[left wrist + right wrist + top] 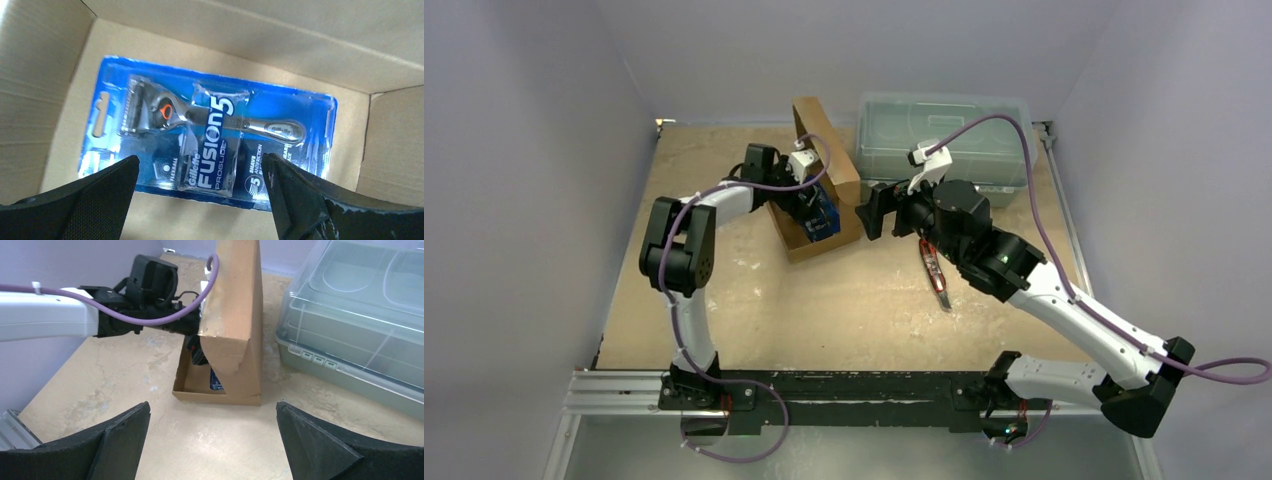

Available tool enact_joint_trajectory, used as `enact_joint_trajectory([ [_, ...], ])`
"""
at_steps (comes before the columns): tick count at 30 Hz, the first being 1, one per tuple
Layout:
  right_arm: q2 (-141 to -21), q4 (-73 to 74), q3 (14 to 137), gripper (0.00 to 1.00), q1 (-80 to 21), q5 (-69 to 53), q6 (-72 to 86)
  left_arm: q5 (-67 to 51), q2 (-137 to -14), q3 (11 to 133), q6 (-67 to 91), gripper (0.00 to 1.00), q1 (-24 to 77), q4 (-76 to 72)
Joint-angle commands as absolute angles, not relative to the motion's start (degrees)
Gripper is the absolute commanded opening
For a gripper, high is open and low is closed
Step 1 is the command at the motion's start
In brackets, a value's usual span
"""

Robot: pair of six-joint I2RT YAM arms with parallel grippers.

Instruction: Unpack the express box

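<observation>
Razor pkg (210, 131): "Gillette FUSION5 PROGLIDE", "FLEXBALL"

Lidded translucent bin (886, 128), table (844, 310) rear; slender red-black object (935, 268) lying nearer.

1. Flat rectangular brown cardboard mailer box (829, 150): plain mid-brown, paler tan on the inside walls.
2. Flat blue blister card (210, 125) inside: bright blue, navy lower band, white lettering.
3. Razor (166, 111) on the card: silver-grey, one orange spot.
4. Large translucent lidded plastic bin (944, 130): grey-green base, paler lid.
5. Tan tabletop (844, 310): mottled with whitish scuffs.
6. Thin purple cable (1224, 364): uniform purple.
7. Slim red-and-dark object (935, 270): red with dark parts.
</observation>
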State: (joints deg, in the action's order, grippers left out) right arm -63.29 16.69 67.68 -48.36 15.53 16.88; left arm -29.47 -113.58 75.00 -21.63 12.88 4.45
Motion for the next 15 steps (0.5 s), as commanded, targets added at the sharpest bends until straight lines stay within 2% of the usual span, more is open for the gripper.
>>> enact_joint_trajectory([
  [1,-61.2,15.0,67.9,0.99,-48.3,15.7,17.1,-29.1,-116.1,76.0,-22.0,0.94,13.1,5.6],
  [7,-61.4,14.5,67.6,0.99,-48.3,15.6,17.5,-26.2,-118.3,77.0,-22.5,0.8,14.8,7.1],
  [9,-61.5,14.5,67.6,0.99,-48.3,15.7,17.6,-25.0,-118.0,76.6,-22.5,0.71,15.2,6.5],
  [13,-61.4,14.8,67.7,0.99,-48.3,16.0,17.6,-22.5,-117.3,77.0,-22.3,0.46,15.6,6.5],
  [15,-61.3,14.7,67.6,0.99,-48.3,15.8,17.5,-22.2,-116.9,77.1,-22.6,0.41,15.6,6.8],
])
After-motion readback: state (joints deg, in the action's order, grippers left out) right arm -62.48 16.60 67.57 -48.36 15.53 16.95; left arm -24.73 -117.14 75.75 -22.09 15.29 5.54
